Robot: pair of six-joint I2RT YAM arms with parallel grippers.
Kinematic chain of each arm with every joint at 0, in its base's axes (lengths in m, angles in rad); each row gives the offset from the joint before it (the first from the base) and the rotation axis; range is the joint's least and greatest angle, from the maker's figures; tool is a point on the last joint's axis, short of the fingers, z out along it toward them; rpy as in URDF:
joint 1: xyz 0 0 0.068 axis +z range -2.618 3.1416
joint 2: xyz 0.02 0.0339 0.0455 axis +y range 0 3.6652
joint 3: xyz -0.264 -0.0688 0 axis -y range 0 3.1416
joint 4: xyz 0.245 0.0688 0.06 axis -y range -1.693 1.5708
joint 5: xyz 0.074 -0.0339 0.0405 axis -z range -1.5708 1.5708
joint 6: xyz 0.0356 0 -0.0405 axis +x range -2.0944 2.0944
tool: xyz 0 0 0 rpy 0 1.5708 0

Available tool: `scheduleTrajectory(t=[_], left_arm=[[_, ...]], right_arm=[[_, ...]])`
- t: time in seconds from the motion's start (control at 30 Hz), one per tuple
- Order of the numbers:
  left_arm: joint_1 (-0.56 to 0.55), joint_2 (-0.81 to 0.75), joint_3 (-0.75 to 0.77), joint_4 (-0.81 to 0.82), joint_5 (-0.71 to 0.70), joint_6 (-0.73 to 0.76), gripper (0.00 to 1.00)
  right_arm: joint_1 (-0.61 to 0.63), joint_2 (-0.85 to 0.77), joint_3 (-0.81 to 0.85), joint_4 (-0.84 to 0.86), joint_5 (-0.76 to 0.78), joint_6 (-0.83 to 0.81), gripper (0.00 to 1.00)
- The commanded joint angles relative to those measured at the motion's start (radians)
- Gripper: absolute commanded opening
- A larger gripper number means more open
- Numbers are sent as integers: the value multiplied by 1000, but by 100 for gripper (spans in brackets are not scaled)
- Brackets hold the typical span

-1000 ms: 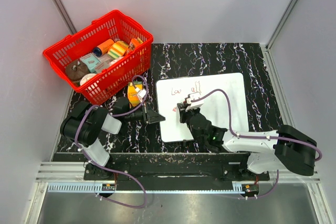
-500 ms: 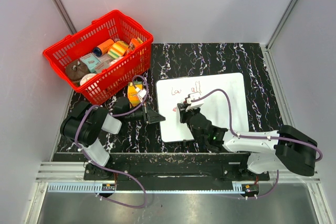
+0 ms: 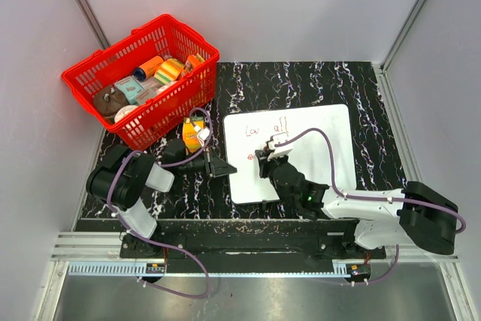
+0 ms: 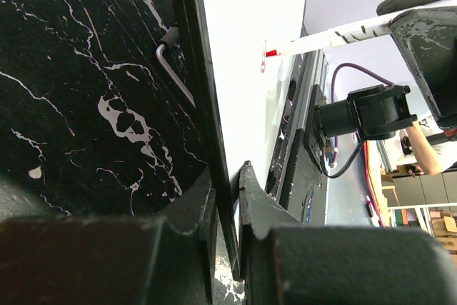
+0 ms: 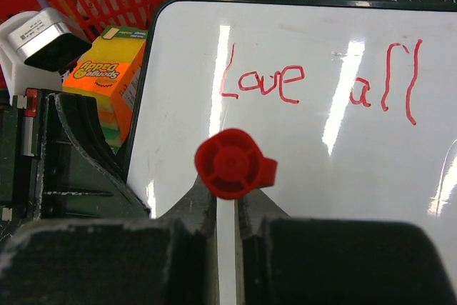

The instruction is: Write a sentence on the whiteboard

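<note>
**Right arm.** The right gripper (image 5: 227, 213) is clamped on a slim white pen (image 4: 335, 32). Both fingers press the barrel just below its red cap (image 5: 234, 163). The pen's red tip sits at the surface of the whiteboard (image 3: 308, 148), beside a small red mark (image 4: 263, 63). This mark is in the left part of the board, below the writing.

**Left arm.** The left gripper (image 4: 226, 201) is closed on the whiteboard's left edge. The thin dark rim is pinched between its 2 fingers.

**Whiteboard.** The whiteboard stands tilted on the black marbled table (image 3: 301, 80), right of centre and beyond both arm bases. The sentence (image 5: 263, 81) runs along the board's far edge in red. 2 words are legible: "Love" and "all".

**Surroundings.**
- An orange and yellow sponge pack (image 5: 107, 80) stands just beside the board's far-left corner, between the board and a red basket (image 3: 161, 114).
- The basket holds assorted items and occupies the table's far-left corner.
- A bent metal stand leg is behind the board.
</note>
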Motion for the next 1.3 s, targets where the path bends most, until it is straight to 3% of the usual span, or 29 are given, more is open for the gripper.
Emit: scheduleTrajectory(t=[0.0,0.2,0.47,0.77,0.9,1.07,1.27], left_arm=[[-18,21,-11,-89,-117,198,0],[-20,23,-10,-92,-118,199,0],[-21,23,-10,-97,-120,202,0],[-21,23,-7,-97,-120,202,0],[-21,24,-7,-99,-117,202,0],[-21,24,-7,-99,-120,200,0],[-21,27,-5,-100,-118,202,0]], right_arm=[[-8,-28,-17,-51,2,17,0],[-8,-51,-28,-66,8,19,0],[-8,-198,11,-118,-18,-15,0],[-16,-201,167,-153,-47,-185,0],[-112,-191,205,-175,-178,-213,0],[-312,-257,193,-212,-487,-41,0],[-395,-267,242,-279,-648,19,0]])
